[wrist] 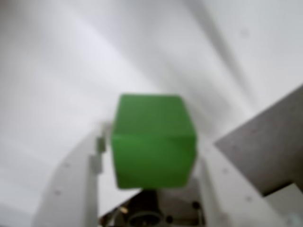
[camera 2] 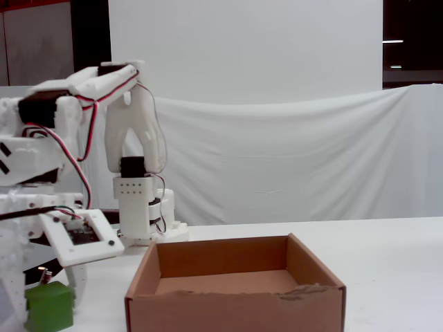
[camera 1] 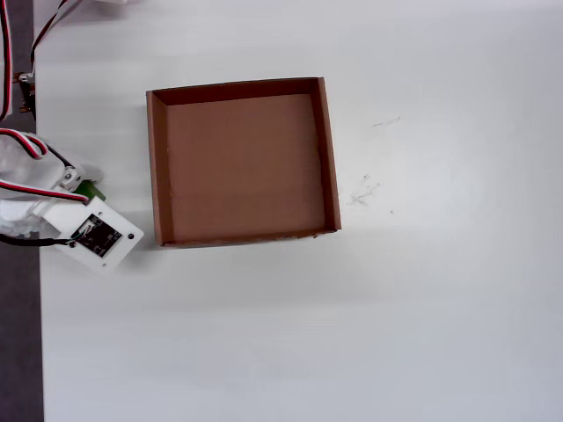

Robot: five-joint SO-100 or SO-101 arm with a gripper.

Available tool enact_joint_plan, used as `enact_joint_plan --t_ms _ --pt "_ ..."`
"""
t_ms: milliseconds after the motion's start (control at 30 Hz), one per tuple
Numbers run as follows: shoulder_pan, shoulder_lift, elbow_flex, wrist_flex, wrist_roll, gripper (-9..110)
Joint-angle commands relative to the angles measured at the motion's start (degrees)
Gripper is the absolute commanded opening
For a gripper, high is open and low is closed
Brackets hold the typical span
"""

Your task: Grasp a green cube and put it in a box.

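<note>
The green cube [wrist: 154, 146] fills the middle of the blurred wrist view, between my gripper's [wrist: 150, 142] two white fingers; the right finger touches it and the left one is very close. In the fixed view the cube [camera 2: 48, 306] sits low at the far left, in the gripper [camera 2: 48, 312], left of the box [camera 2: 235, 311]. From overhead only a sliver of the cube [camera 1: 88, 189] shows under the gripper [camera 1: 84, 192], beside the left wall of the brown cardboard box [camera 1: 156, 167]. The box holds nothing. I cannot tell whether the cube is off the table.
The white table's left edge [camera 1: 39, 334] runs close to the gripper, with dark floor beyond it. The base of my white arm [camera 2: 138, 187] stands behind on the table. White cloth hangs at the back.
</note>
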Motion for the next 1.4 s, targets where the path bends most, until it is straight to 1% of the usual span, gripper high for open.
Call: enact_joint_plan --t_ms 0,500,800,833,1033,1133,1167,1233,1367 --pt "-0.18 1.85 -2.99 0.26 -1.05 19" --pt "-0.09 5.01 -2.11 2.29 0.00 14" --pt "-1.93 17.75 0.62 8.79 5.36 13" --pt "-2.99 21.80 1.85 10.28 7.03 13" --pt "-7.56 33.75 6.59 16.00 12.04 13" --pt "-11.43 40.96 10.72 18.02 16.35 13" --pt "-13.62 45.62 12.74 20.48 17.40 13" --pt "-15.47 48.08 12.74 23.82 18.11 13" --pt "-21.18 51.06 14.59 24.79 25.84 12"
